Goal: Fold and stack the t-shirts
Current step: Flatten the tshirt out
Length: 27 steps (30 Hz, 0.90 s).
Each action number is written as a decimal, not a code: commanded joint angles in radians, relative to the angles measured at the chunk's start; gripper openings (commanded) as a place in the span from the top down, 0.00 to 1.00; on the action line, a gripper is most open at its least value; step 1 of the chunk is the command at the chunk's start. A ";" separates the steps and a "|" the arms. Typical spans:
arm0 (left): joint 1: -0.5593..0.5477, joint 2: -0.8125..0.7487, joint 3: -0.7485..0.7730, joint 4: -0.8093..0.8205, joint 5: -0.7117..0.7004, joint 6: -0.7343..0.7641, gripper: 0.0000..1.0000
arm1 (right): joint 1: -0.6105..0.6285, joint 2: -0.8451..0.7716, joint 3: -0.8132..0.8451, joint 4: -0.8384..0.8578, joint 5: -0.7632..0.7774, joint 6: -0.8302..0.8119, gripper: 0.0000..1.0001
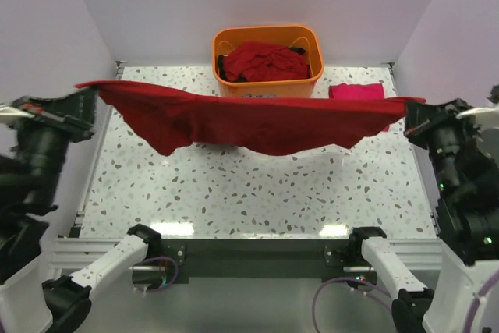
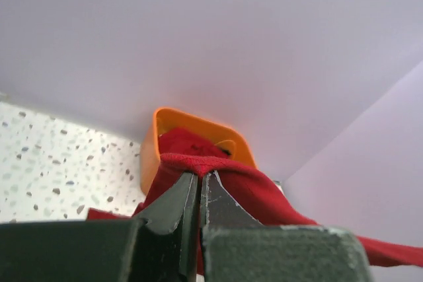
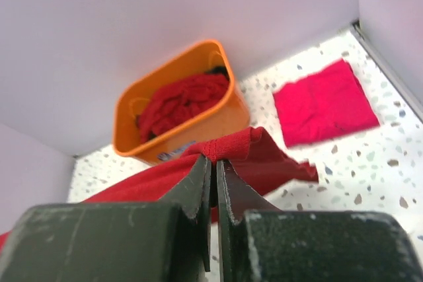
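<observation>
Jaws of the left gripper (image 2: 200, 177) and right gripper (image 3: 213, 162) are clamped on opposite ends of a dark red t-shirt (image 1: 249, 122). It hangs stretched left-to-right, just before the orange tub (image 1: 269, 86). A pinkish-red t-shirt (image 1: 357, 91) lies right of the tub.

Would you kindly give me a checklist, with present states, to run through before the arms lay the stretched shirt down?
1. Left hand shut on the dark red shirt edge: ok.
2. Right hand shut on the opposite edge: ok.
3. Shirt spread between them, off the table: ok, though the middle sags.
4. Table under the shirt bare: ok.
5. Shirt clear of the orange tub behind: ok.
6. Folded pink shirt lying flat at back right: ok.
</observation>
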State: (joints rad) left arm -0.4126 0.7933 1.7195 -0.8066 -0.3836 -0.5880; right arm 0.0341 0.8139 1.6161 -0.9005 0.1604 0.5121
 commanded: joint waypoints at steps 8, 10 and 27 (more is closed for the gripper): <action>0.006 0.098 0.580 -0.106 0.123 0.160 1.00 | 0.003 0.028 0.531 -0.236 0.031 -0.069 1.00; 0.006 0.101 0.583 -0.088 0.135 0.169 1.00 | 0.015 0.039 0.582 -0.251 0.042 -0.076 1.00; 0.096 0.450 -0.010 0.254 -0.075 0.229 1.00 | 0.168 0.163 -0.125 0.090 0.318 -0.077 1.00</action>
State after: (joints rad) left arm -0.3866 1.0721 1.8370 -0.6823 -0.3832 -0.3824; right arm 0.2050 0.9108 1.5856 -0.9344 0.3855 0.4511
